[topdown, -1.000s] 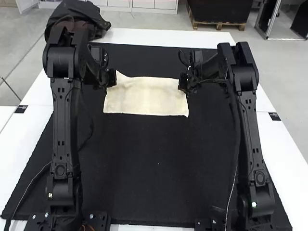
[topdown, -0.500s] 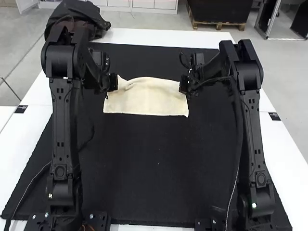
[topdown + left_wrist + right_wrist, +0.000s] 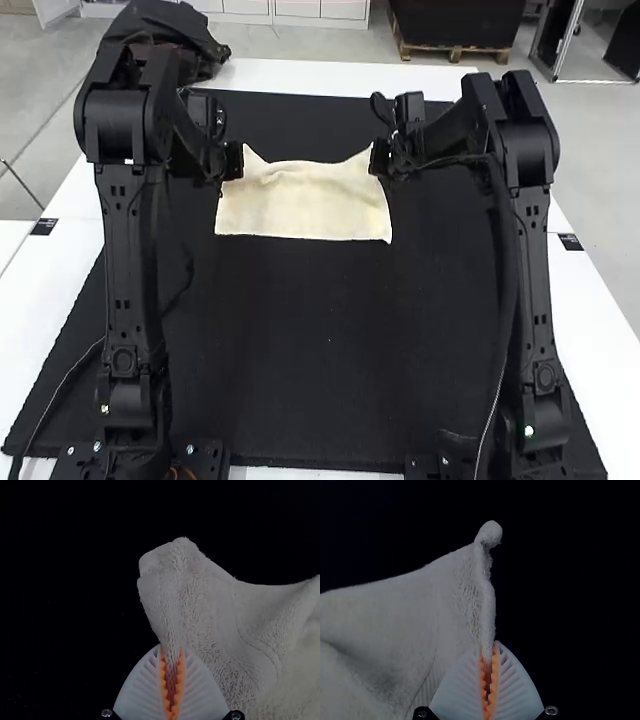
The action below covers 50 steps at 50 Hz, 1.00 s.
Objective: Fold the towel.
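Note:
The cream towel lies across the upper middle of the black mat, its far edge sagging between two raised corners. My left gripper is at its far left corner, my right gripper at its far right corner. In the left wrist view the left gripper is shut on the edge of the towel near a corner, with the cloth pinched between orange pads. The right wrist view has the right gripper shut on the side edge of the towel, just short of a rounded corner tip.
The black mat spreads over the white table. A dark bag sits at the table's far left corner, behind the left arm. Small black labels lie near both side edges of the table.
The towel's far right corner has risen to a peak with my right gripper, which moved slightly up in the high view. My left gripper has shifted only slightly.

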### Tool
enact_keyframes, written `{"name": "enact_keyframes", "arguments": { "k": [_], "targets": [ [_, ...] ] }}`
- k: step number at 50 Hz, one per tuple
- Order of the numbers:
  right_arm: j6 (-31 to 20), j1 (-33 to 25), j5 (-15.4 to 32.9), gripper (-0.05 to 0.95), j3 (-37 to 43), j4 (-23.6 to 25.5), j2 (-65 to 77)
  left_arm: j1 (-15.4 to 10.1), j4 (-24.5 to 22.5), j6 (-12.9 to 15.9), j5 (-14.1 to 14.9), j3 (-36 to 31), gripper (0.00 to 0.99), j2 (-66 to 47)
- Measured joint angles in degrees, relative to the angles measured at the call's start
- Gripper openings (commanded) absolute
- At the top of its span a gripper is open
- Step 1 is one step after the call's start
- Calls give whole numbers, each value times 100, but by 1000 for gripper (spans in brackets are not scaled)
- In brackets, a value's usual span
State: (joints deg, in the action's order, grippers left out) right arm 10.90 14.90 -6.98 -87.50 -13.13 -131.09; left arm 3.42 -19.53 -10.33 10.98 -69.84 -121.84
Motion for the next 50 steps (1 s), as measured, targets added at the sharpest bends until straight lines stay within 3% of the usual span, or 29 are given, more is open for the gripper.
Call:
{"name": "enact_keyframes", "arguments": {
  "k": [50],
  "targets": [
    [-162,4,33,-8,1937,-844,1526,87,-286,367,205,1414,23,1220]
  ]
}}
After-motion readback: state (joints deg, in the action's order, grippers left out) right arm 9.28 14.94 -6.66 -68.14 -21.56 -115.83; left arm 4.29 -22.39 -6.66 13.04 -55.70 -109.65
